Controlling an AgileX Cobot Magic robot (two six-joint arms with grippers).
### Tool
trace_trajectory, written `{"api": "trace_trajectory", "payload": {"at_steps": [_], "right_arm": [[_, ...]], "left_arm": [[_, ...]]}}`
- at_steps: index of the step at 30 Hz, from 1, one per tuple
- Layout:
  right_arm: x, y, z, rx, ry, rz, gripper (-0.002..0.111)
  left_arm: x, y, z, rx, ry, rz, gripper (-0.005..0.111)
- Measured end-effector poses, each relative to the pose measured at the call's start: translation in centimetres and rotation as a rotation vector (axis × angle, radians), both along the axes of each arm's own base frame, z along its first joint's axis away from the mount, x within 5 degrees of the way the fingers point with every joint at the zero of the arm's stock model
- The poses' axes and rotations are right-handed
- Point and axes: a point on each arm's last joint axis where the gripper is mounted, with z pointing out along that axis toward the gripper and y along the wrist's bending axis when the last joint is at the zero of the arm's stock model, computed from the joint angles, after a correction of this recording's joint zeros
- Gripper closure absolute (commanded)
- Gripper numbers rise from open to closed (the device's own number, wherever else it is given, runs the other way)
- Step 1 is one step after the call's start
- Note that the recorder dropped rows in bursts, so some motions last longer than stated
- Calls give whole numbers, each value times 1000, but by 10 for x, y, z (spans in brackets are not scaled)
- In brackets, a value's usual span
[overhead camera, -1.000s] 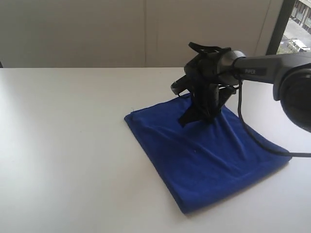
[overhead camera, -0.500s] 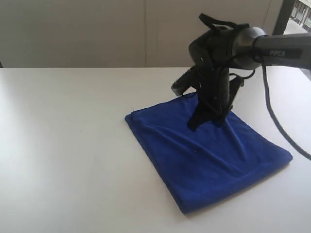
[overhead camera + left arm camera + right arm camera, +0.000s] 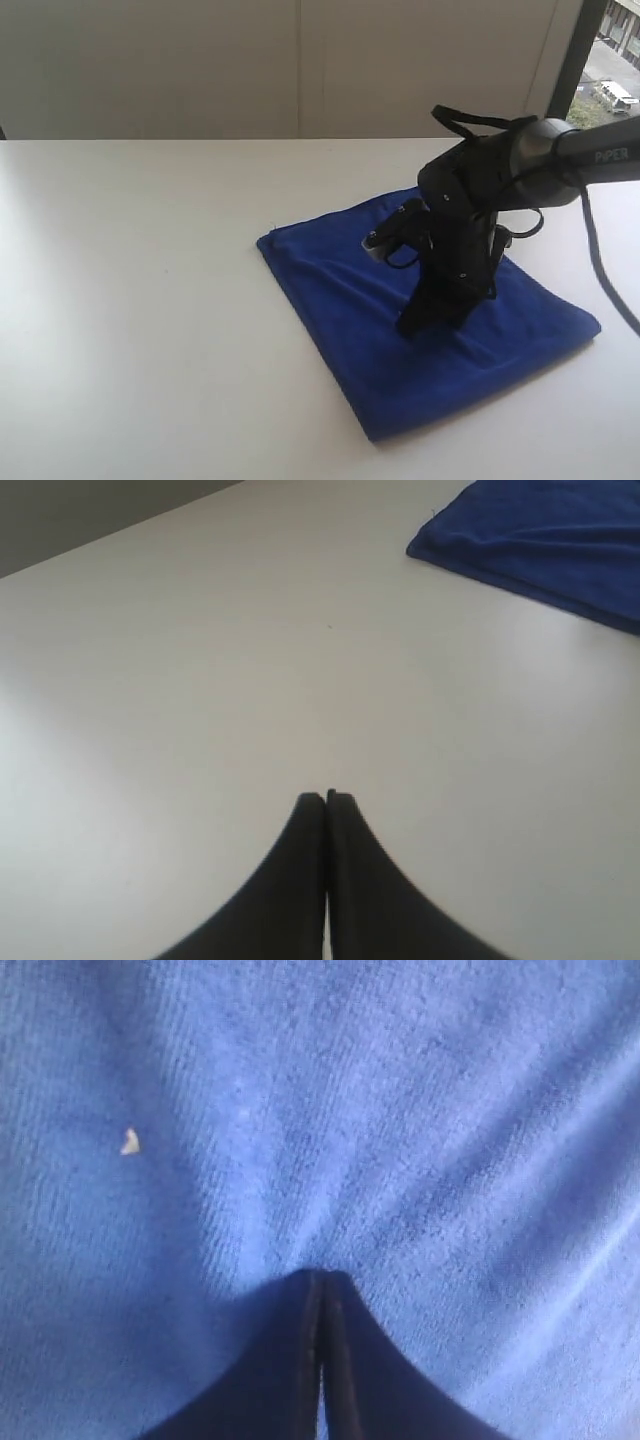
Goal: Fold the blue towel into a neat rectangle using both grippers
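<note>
- blue towel (image 3: 330, 290) lies flat on the white tabletop (image 3: 150, 320), right of centre in ext view.
- it sits diagonal: one corner twd the near edge, one twd the left, one twd the right. Far corner is hidden behind the right arm (image 3: 560, 160).
- outline approx a 4-sided rectangle-ish slab, edges fairly straight. Shallow creases run across the mid.
- right jaws: fully closed, tips pressed together w/ no gap. They point down and touch the towel roughly mid-cloth.
- right wrist view: towel (image 3: 420, 1110) fills the whole frame, and creases fan out from the jaw tips.
- can't tell whether a bit of pile is nipped betw the tips or they only push on the cloth.
- small pale fleck (image 3: 130, 1142) on the cloth near the tips, not touching them. Lint or label, can't tell.
- right arm is black and comes in from the right edge of ext view, w/ "PIPER" lettering on the link. Wrist is bent down over the towel.
- left jaws: closed too, tips together, nothing betw them. They sit over bare tabletop (image 3: 200, 680), clear of the towel. Contact w/ the surface: none.
- left wrist view: only one corner of the towel (image 3: 540, 540) shows, well apart from the jaw tips. Edge there looks thick, slightly rolled.
- bg: pale wall (image 3: 200, 70) behind the tabletop, window strip (image 3: 610, 60) w/ a dark frame at top right.
</note>
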Motion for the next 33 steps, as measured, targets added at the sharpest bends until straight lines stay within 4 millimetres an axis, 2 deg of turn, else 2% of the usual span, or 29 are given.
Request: {"api": "trace_trajectory", "payload": {"at_steps": [10, 16, 23, 27, 30, 33], "right_arm": [[-23, 67, 2, 135, -14, 80, 108], [-33, 95, 3, 189, -42, 129, 108], [-36, 101, 15, 249, -84, 117, 108], [-36, 98, 50, 272, -192, 154, 108], [-34, 85, 74, 260, -264, 165, 108], [-34, 70, 88, 220, -282, 187, 108]], "left_arm": [[0, 0, 0, -3, 1, 2, 107], [0, 0, 0, -4, -1, 2, 107], [0, 0, 0, -7, 2, 0, 107], [0, 0, 0, -9, 4, 0, 107], [0, -1, -2, -17, 10, -6, 107], [3, -6, -3, -22, 40, -37, 107]]}}
